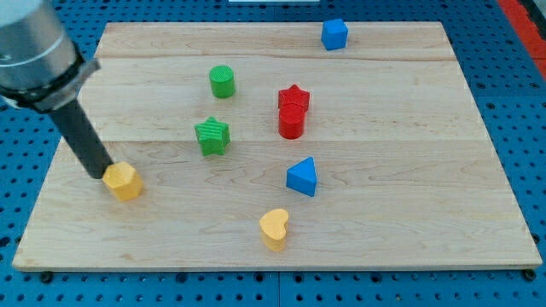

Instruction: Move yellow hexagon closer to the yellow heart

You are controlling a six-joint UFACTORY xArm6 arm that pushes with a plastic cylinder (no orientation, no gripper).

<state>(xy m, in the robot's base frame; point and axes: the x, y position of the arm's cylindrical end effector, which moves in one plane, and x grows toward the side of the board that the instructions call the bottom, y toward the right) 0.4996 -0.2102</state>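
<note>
**Inspector A:** Nearest the view's bottom, the yellow heart [275, 228] is recorded, standing alone on the wooden board [409, 213], slightly right of the middle.

**Inspector B:** Noted. And the yellow hexagon [124, 181]?

**Inspector A:** It is found further up and well to the view's left, well apart from the heart. My tip [101, 173] is seen at the hexagon's upper left edge, touching it or just beside it; which cannot be told. No fingers are carried by the rod, so no spread or pinch is recorded.

**Inspector B:** Next in depth?

**Inspector A:** A blue triangle [302, 176] is logged above and right of the heart. Beyond it, a green star [212, 136] is placed left of centre, and a red cylinder [292, 122] is seen with a red star [293, 99] touching it from behind. A green cylinder [222, 81] is noted further up.

**Inspector B:** Farthest item?

**Inspector A:** A blue cube [334, 34] is recorded near the board's top edge.
</note>
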